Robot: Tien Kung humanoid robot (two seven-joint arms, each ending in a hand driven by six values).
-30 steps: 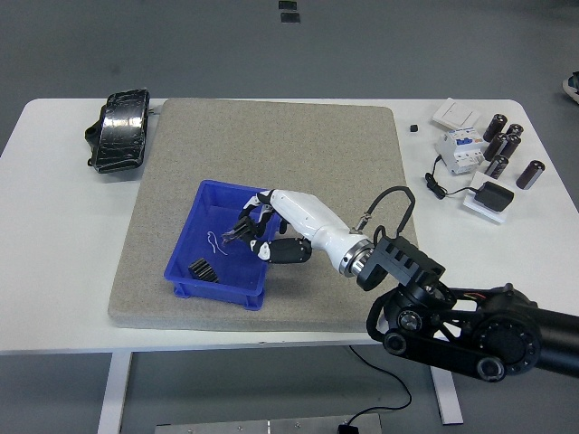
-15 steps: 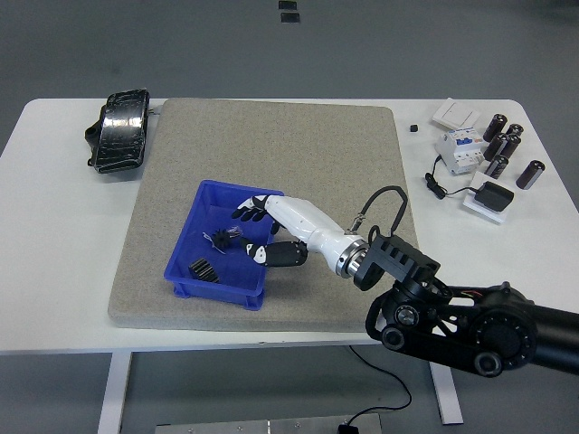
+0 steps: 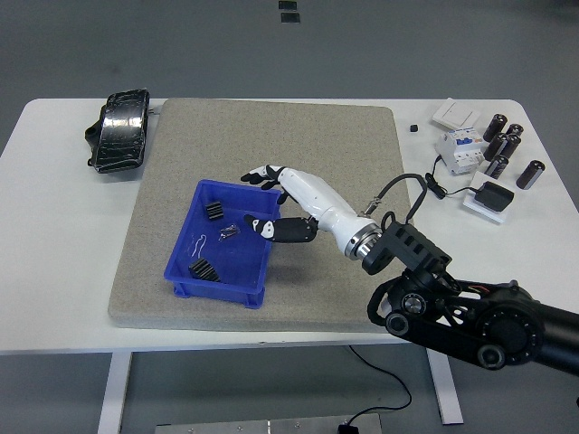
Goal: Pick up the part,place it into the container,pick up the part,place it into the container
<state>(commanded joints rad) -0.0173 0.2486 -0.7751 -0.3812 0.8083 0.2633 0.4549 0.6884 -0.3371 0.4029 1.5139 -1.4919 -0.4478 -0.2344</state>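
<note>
Where the counter (image 3: 54, 235) begins at the left, a black wrapped object (image 3: 119, 142) is seen lying near the far edge, just beside a grey mat (image 3: 271, 145) that covers the middle of the surface. On the mat's near left part a blue container (image 3: 185, 271) is set. Two black ribbed parts are found inside it: one part (image 3: 214, 212) near the far wall, the other part (image 3: 204, 270) toward the near wall. A small dark piece (image 3: 230, 232) and a thin pale wire (image 3: 203, 241) are also seen lying on the container's floor between them. Over the container's right rim the right hand (image 3: 269, 201) is held, its white back turned up, its fingers (image 3: 255, 174) spread and released, with nothing grasped. Its black arm (image 3: 470, 321) is brought in from the lower right corner. On the counter's right side, well apart from the mat, a white breaker (image 3: 459, 147), several black cylinders (image 3: 507, 145), a white switch plate (image 3: 455, 113) and a black adapter (image 3: 494, 196) are grouped.
</note>
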